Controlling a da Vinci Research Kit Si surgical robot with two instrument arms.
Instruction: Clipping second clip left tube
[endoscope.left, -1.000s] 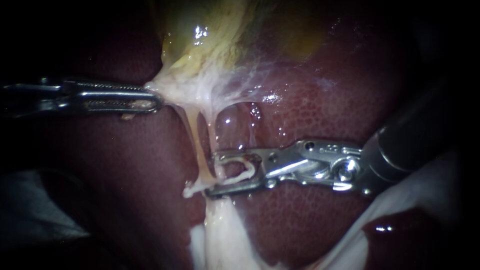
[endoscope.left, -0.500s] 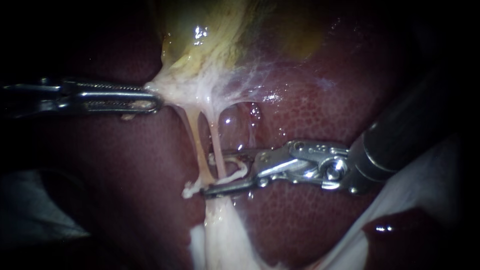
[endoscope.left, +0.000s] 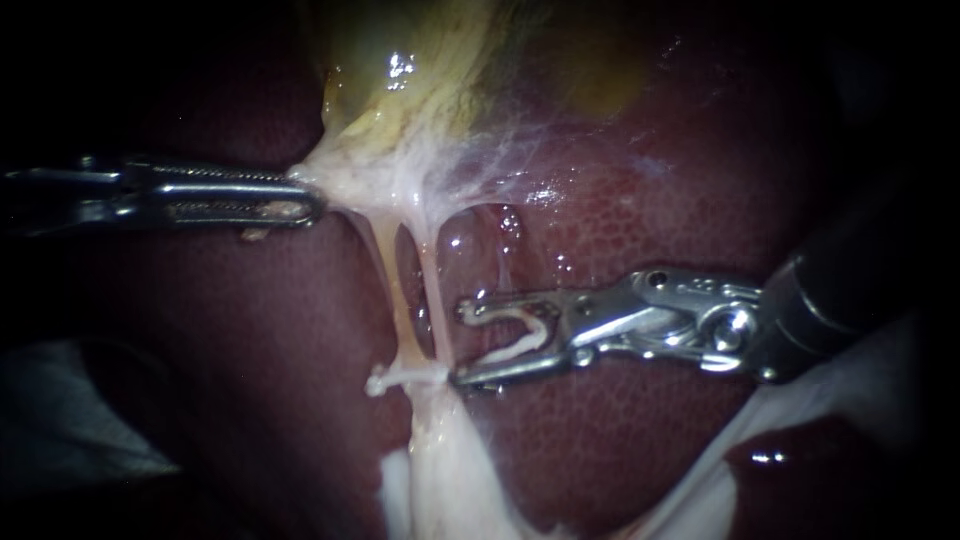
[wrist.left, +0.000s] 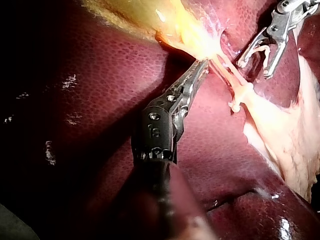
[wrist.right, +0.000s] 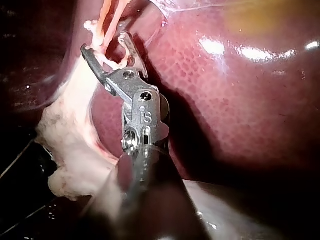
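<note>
Closest to us, our right instrument (endoscope.left: 458, 344) holds its jaws wide, with a white loaded clip (endoscope.left: 515, 347) bent between them and touching both. Neither tube lies inside the jaws. The two thin tubes run just ahead of the tips, the right tube (endoscope.left: 431, 290) nearer to them and the left tube (endoscope.left: 397, 300) just beyond it. Off the tip of the lower jaw, a small seated clip (endoscope.left: 385, 379) crosses the left tube, close to where the tubes sink into pale fat (endoscope.left: 440, 470). Farther ahead and well apart, our left instrument (endoscope.left: 315, 205) has its jaws closed on stretched pale tissue (endoscope.left: 345, 180) at the head of the tubes. Behind it rises the yellowish gallbladder (endoscope.left: 420, 60), and the dark red liver (endoscope.left: 650, 200) lies under both instruments.
</note>
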